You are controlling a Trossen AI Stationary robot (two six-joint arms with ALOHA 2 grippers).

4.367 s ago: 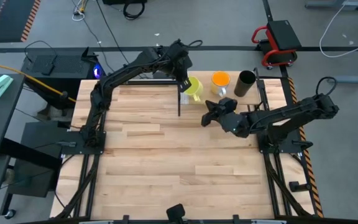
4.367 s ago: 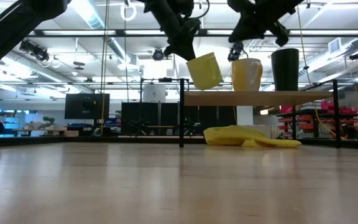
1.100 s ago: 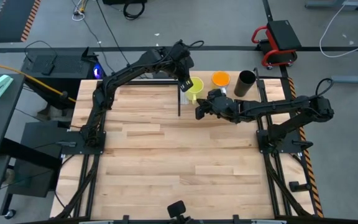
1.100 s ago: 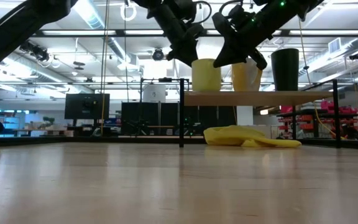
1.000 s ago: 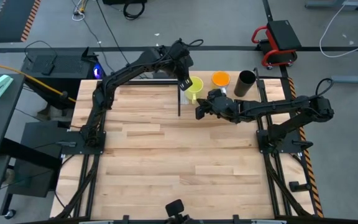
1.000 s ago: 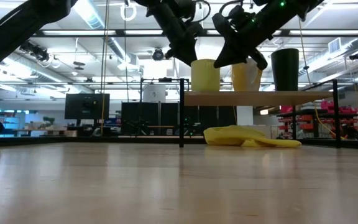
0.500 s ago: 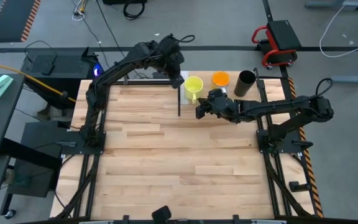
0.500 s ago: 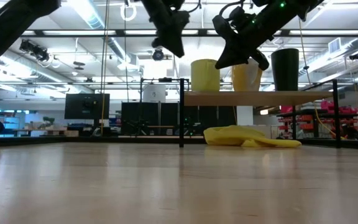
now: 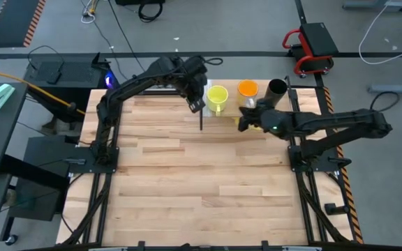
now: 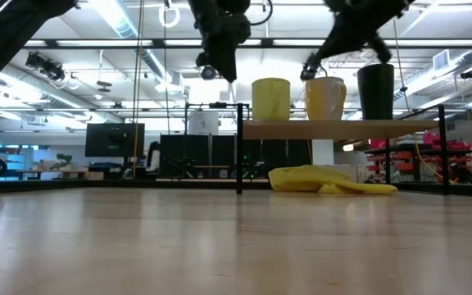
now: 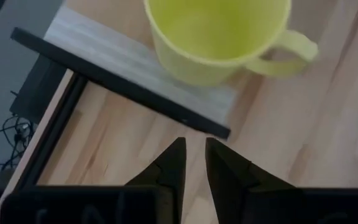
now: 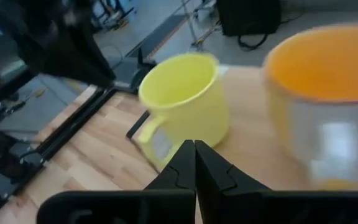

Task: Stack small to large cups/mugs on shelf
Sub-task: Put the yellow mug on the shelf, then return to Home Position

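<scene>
From above we see the shelf (image 9: pixel 257 115) at the far edge of the wood tabletop (image 9: pixel 187 174), around 12 to 1 o'clock from the table's middle. On it stand three cups in a row: the yellow mug (image 9: pixel 218 96), the orange cup (image 9: pixel 248 89) at its 3 o'clock, and the tall black cup (image 9: pixel 276 90) further toward 3 o'clock. The left gripper (image 9: pixel 195 104) hangs just beside the mug, at its 9 o'clock and apart from it. The right gripper (image 9: pixel 246 123) sits near the shelf's front edge, at about 6 o'clock from the orange cup.

At table height we see the mug (image 10: pixel 270 99), the orange cup (image 10: pixel 324 98) and the black cup (image 10: pixel 376 92) all upright on the shelf board (image 10: pixel 342 126), each apart from the next. A crumpled yellow cloth (image 10: pixel 330 180) lies on the tabletop under the shelf. Both arms come down from above; the left gripper (image 10: pixel 220 61) hangs at the mug's 10 o'clock, clear of it.

From the left wrist we see that gripper's fingers (image 11: pixel 173 168) with a narrow gap between them, holding nothing, the mug (image 11: pixel 219 34) ahead with its handle out to one side.

From the right wrist we see its fingers (image 12: pixel 185 163) pressed together on nothing, pointing at the lower part of the mug (image 12: pixel 185 102), the orange cup (image 12: pixel 325 99) off to the right.
</scene>
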